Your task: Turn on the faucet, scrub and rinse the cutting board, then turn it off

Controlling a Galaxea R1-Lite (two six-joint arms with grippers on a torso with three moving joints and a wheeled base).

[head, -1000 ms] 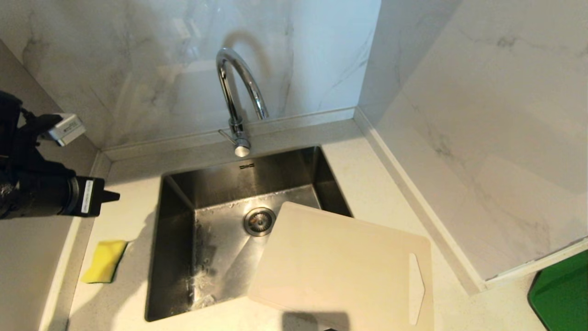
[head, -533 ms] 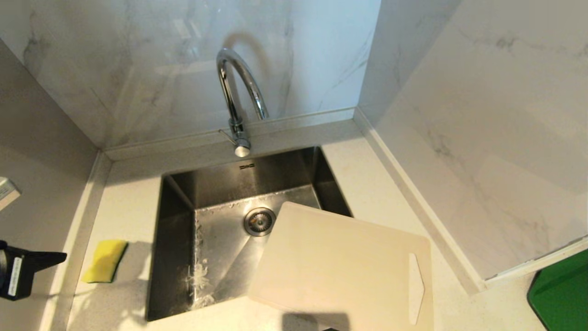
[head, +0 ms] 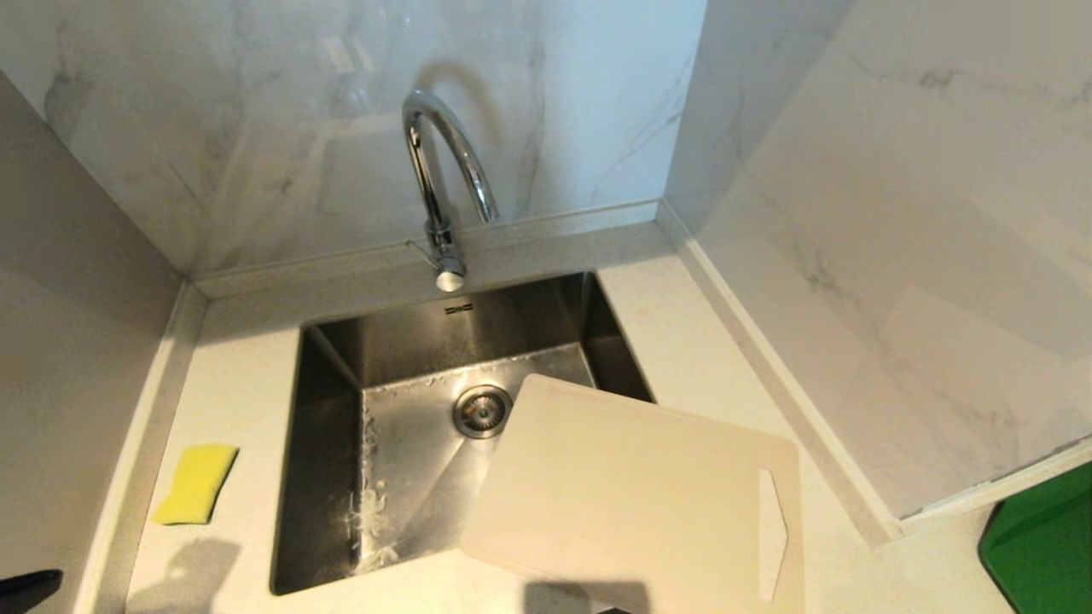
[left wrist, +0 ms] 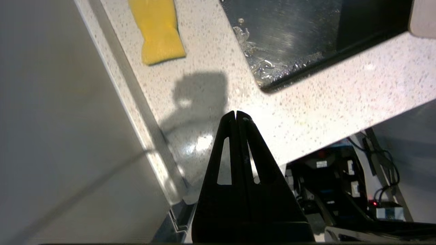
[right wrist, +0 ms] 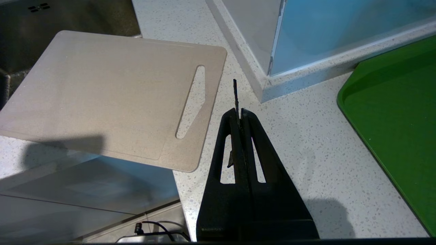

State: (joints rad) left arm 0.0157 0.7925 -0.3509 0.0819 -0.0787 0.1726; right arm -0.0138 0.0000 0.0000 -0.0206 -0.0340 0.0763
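The chrome faucet [head: 444, 170] arches over the steel sink [head: 328, 477] with no stream showing at its spout. The cream cutting board [head: 631, 495] lies flat on the counter, its far corner overhanging the sink and its handle slot on the right; it also shows in the right wrist view [right wrist: 102, 92]. My left gripper [left wrist: 236, 114] is shut and empty above the counter's front left corner, and only its black tip [head: 34, 585] shows at the head view's bottom left. My right gripper [right wrist: 239, 112] hangs shut over the counter, right of the board's slot.
A yellow sponge [head: 194, 483] lies on the counter left of the sink, ahead of the left gripper [left wrist: 157, 30]. A green tray [head: 1041, 546] sits at the far right beyond a marble wall corner [head: 887, 520]. Water drops spot the sink floor.
My left arm has dropped from the upper left, beside the wall, down to the bottom left corner, almost out of the head view. Board, sponge and faucet have not moved.
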